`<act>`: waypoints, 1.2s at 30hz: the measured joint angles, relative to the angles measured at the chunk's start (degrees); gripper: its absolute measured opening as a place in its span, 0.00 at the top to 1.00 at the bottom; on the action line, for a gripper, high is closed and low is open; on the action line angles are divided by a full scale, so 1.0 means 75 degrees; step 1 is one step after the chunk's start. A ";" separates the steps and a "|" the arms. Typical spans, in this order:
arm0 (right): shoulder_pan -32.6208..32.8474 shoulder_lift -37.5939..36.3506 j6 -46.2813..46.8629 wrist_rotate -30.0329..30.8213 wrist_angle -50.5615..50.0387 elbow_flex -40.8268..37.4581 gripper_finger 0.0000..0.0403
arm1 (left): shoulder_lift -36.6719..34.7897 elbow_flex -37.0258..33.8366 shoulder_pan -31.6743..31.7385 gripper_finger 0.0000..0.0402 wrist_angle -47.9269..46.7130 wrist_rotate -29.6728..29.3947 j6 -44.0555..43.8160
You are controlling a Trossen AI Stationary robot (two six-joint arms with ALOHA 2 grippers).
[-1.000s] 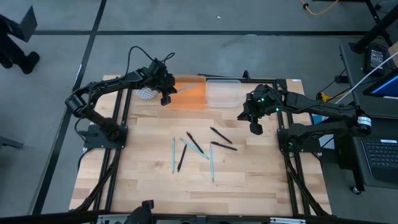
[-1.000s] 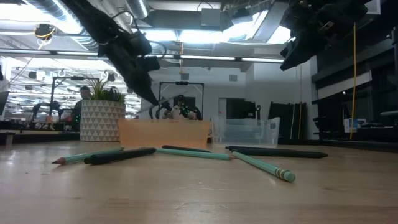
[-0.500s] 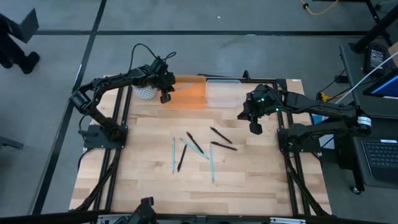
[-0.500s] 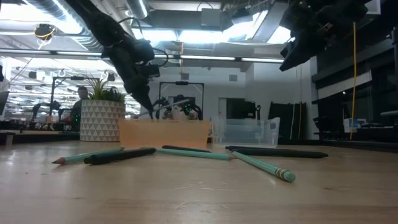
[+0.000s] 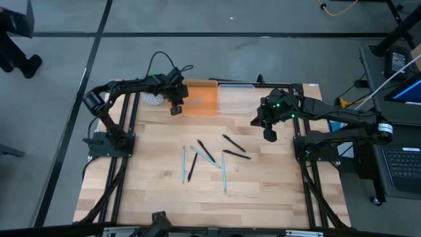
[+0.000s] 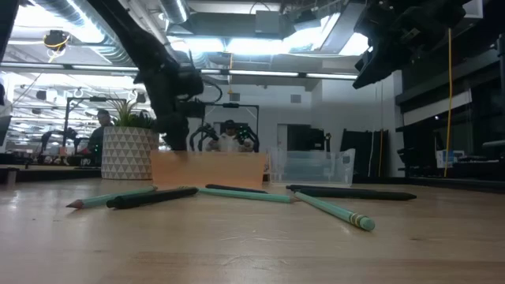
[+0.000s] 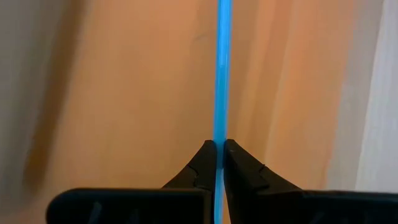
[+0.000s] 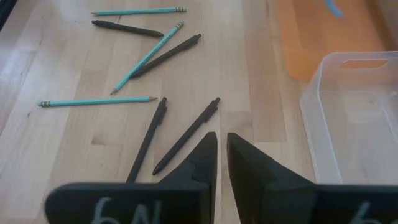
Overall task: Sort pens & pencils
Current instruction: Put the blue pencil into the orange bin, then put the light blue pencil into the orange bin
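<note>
Over the worktop's [image 5: 263, 197] far edge, the left end effector [image 5: 176, 105] pinches a blue pencil [image 7: 221, 74] above the orange bin [image 5: 200, 100], the right end effector [image 5: 269, 135] hovers closed, and remaining pens and pencils [image 5: 209, 158] lie mid-worktop.

A pale, matt wooden worktop [image 5: 263, 191] with visible grain is being shown. A clear glossy plastic bin [image 8: 354, 118] and an orange translucent plastic bin [image 5: 200, 99] are being seen, with matt black pens [image 8: 186, 134] nearby.

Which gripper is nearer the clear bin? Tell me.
Right. The right gripper hangs just off the clear bin's right front corner, while the left gripper, pinching a light blue pencil, is over the orange bin beyond it.
</note>
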 joint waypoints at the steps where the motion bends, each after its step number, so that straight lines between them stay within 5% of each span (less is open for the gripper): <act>1: -0.0003 0.0000 0.0003 0.0002 0.0009 0.0000 0.90 | 0.0106 0.0000 0.0003 0.98 -0.0006 -0.0006 0.0000; 14: -0.0003 0.0000 -0.0003 -0.0001 0.0050 0.0000 0.90 | 0.0404 0.0000 0.0003 0.97 -0.0132 -0.0070 -0.0099; 27: 0.0000 0.0000 -0.0002 -0.0001 0.0047 0.0000 0.90 | 0.0404 0.0000 -0.0003 0.79 0.0402 -0.0437 -0.0482; 36: -0.0003 0.0001 -0.0003 -0.0001 0.0046 0.0000 0.90 | 0.0386 0.0104 -0.0026 0.80 0.0247 -0.0356 -0.0296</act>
